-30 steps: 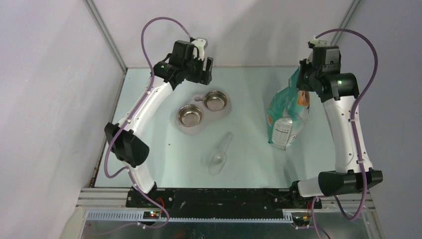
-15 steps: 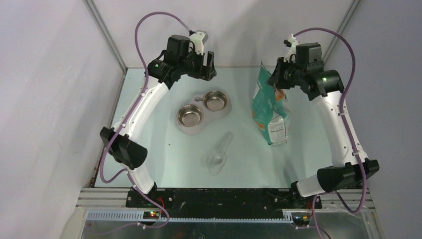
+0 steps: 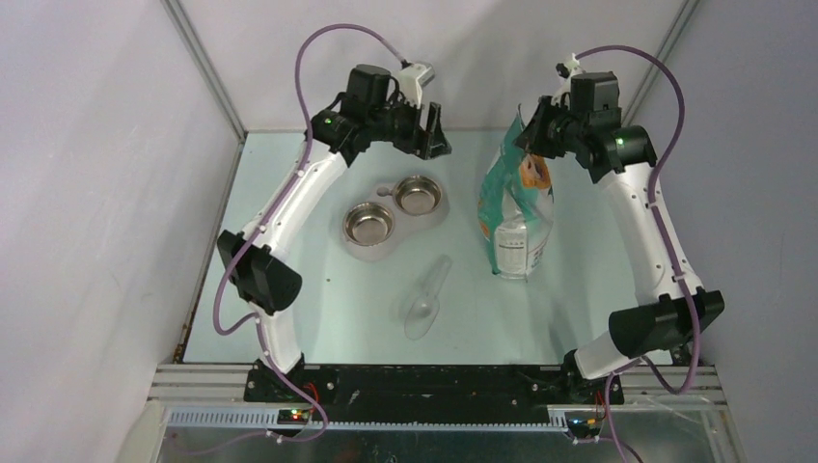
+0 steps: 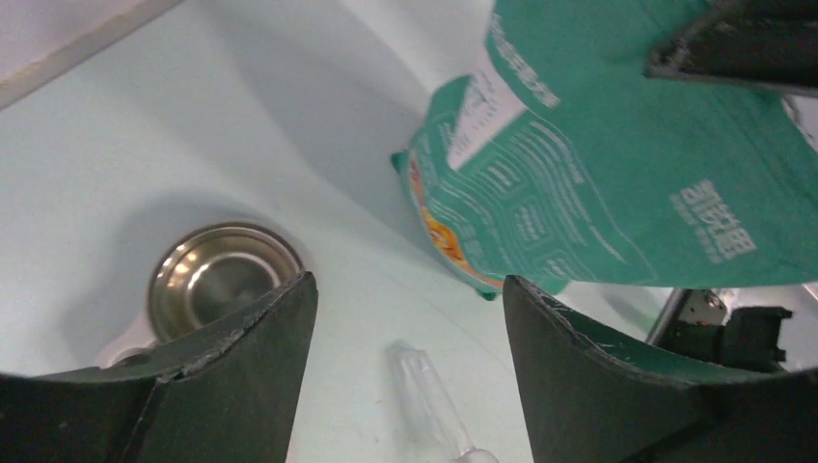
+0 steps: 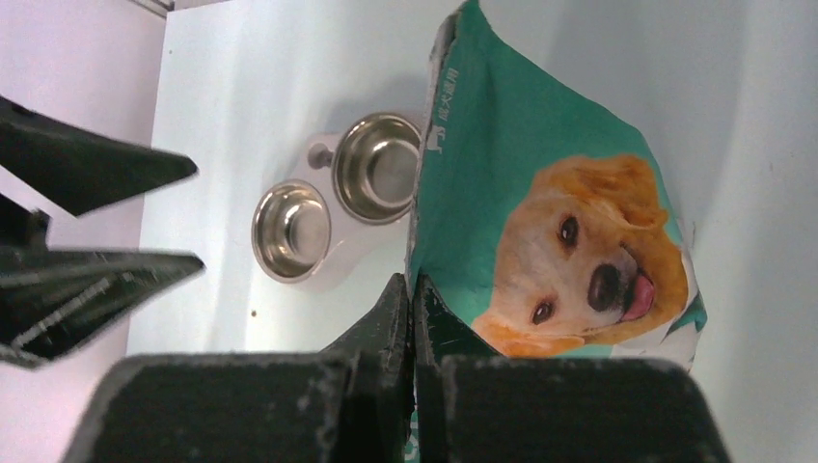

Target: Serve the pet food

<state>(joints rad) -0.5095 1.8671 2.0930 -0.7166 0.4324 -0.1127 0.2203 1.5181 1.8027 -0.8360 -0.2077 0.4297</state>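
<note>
A teal-green and white pet food bag [image 3: 514,207] with a dog's face [image 5: 569,256] stands upright on the table, right of the bowls. My right gripper [image 3: 533,125] is shut on the bag's top edge, its jaws pinched on the bag [image 5: 413,289]. My left gripper [image 3: 431,130] is open and empty, held high behind the bowls and left of the bag's top; the bag [image 4: 617,183] shows in its view too. Two empty steel bowls [image 3: 369,224] [image 3: 418,196] sit in a pale stand. The pet food itself is hidden inside the bag.
A clear plastic scoop [image 3: 426,299] lies on the table in front of the bowls, its handle pointing toward the back; it also shows in the left wrist view [image 4: 429,400]. The enclosure's back wall and side walls stand close behind both grippers.
My right gripper has carried the bag to the left, toward the bowls, and lifted it more upright. My left gripper has moved right, toward the bag's top.
</note>
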